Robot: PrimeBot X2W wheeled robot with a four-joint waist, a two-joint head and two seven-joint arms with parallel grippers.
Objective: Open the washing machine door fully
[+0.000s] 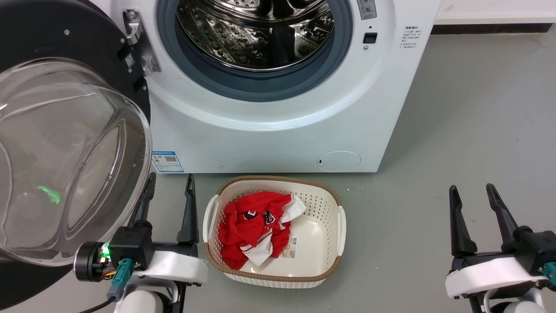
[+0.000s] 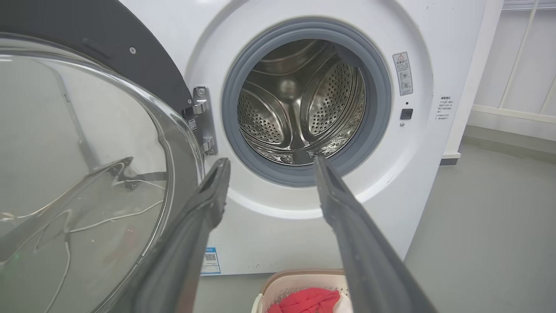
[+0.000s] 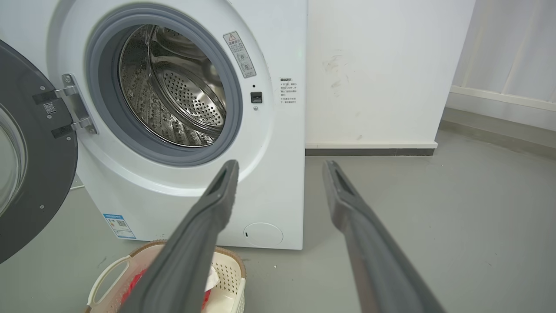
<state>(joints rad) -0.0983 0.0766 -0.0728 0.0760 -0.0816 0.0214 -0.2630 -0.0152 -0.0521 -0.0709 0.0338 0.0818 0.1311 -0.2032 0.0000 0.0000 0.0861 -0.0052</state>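
Note:
The white washing machine (image 1: 269, 130) stands ahead, its steel drum (image 1: 256, 30) exposed inside the blue-grey gasket. The washing machine door (image 1: 65, 152) is swung out to the left on its hinge (image 1: 139, 43), its clear glass bowl bulging toward me; the same door shows in the left wrist view (image 2: 87, 152) and the right wrist view (image 3: 34, 152). My left gripper (image 1: 170, 182) is open beside the bowl's lower right rim, one finger close against the glass, nothing held. Low at the right over bare floor my right gripper (image 1: 473, 191) is open and empty.
A cream laundry basket (image 1: 334, 234) with red and white clothes (image 1: 256, 221) sits on the floor before the machine, between my arms. Grey floor (image 1: 478, 130) stretches to the right. A white wall (image 3: 382, 69) rises behind the machine's right side.

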